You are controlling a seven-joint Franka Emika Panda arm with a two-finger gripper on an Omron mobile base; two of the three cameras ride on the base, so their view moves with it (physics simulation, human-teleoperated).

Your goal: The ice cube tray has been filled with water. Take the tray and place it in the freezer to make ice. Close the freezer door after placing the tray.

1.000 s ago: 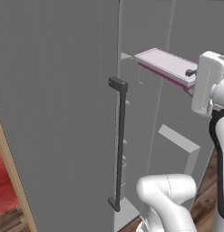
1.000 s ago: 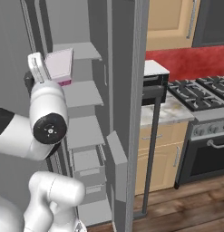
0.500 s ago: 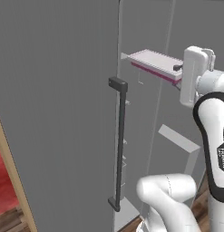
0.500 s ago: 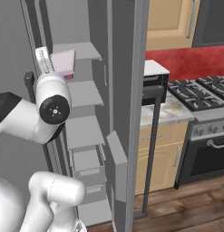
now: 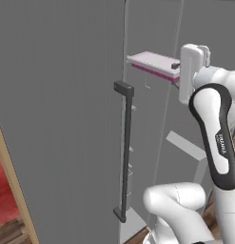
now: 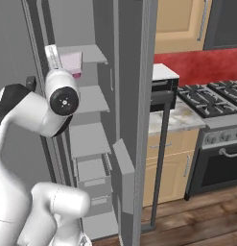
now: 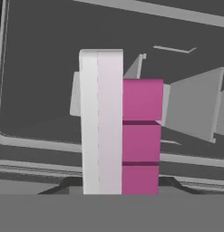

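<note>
The ice cube tray (image 5: 154, 63) is a flat pale slab with a magenta edge, held level at its near end by my gripper (image 5: 176, 66), which is shut on it. In the right base view the tray (image 6: 72, 62) reaches into the open freezer (image 6: 88, 139), at about the height of the top shelf (image 6: 88, 53) and well above the second shelf (image 6: 91, 98). The freezer door (image 6: 148, 72) stands open, edge-on, right of the compartment, its dark bar handle (image 6: 161, 144) on the far side. In the hand view the tray (image 7: 109, 122) runs away from me towards the grey interior.
A grey door face with a long dark bar handle (image 5: 126, 152) lies left of the opening. A bin (image 6: 123, 178) juts from the open door's inner side. A drawer (image 6: 91, 173) sits low in the freezer. A counter (image 6: 175, 120) and stove (image 6: 211, 98) lie to the right.
My gripper has carried the tray forward into the freezer opening; the arm has stretched out and risen behind it. The doors have not moved.
</note>
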